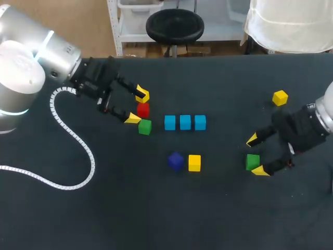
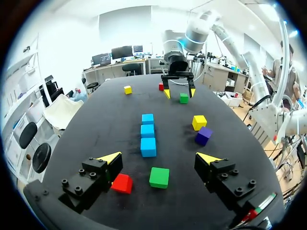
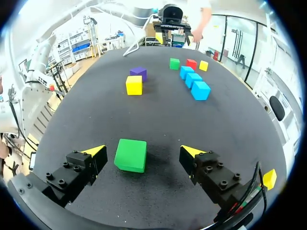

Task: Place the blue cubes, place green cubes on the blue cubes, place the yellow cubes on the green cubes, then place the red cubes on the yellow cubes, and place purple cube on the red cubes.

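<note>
Head view: my left gripper (image 1: 137,107) is spread wide and holds nothing. One red cube (image 1: 143,110) sits between its fingers. One green cube (image 1: 144,126) sits just beside one fingertip. My right gripper (image 1: 257,154) is spread wide too. A second green cube (image 1: 253,161) lies loose between its fingers. Between my two grippers I count three blue cubes (image 1: 185,122) in a close row. Near the row, one purple cube (image 1: 176,161) sits just beside a yellow cube (image 1: 194,162). Another yellow cube (image 1: 280,97) sits alone near my right arm. So I see two green and three yellow.
</note>
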You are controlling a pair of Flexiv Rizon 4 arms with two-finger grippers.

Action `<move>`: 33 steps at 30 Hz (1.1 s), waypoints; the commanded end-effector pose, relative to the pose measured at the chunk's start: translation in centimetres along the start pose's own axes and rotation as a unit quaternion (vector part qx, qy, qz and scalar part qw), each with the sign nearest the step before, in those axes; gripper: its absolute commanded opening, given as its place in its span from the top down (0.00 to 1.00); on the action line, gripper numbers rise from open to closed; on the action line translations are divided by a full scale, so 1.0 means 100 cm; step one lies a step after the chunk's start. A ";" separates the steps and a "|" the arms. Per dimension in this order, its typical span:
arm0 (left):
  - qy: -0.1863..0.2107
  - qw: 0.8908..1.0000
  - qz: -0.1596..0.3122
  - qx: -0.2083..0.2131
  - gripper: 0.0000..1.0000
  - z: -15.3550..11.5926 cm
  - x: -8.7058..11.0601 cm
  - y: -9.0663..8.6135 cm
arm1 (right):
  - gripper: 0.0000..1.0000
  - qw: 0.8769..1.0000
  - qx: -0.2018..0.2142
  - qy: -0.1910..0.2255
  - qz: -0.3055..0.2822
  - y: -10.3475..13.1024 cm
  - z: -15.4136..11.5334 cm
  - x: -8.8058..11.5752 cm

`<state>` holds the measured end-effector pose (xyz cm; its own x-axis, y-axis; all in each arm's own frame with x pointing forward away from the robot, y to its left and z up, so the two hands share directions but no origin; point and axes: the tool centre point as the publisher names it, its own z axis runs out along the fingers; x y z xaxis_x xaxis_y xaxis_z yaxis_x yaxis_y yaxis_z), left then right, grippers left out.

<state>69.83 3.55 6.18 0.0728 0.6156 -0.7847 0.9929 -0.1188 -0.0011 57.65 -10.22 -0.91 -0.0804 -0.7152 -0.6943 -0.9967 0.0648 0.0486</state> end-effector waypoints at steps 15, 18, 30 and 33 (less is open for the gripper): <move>0.000 1.000 0.001 0.002 0.00 0.000 0.001 0.002 | 0.14 1.000 -0.011 -0.010 -0.003 -0.011 0.005 0.006; 0.000 1.000 0.001 0.002 0.00 0.000 0.001 0.002 | 0.22 1.000 -0.012 -0.011 -0.002 -0.011 0.006 0.007; 0.000 1.000 0.001 0.002 0.00 0.000 0.001 0.002 | 0.33 1.000 -0.017 -0.010 -0.018 -0.010 0.008 0.003; 0.000 1.000 0.001 0.002 0.00 0.000 0.001 0.002 | 0.00 0.999 -0.026 -0.006 -0.020 -0.010 0.007 0.001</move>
<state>69.83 3.55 6.18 0.0727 0.6155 -0.7847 0.9929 -0.1188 -0.0011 58.39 -9.95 -1.73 -0.0401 -0.7041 -0.7089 -0.9987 0.0063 0.0503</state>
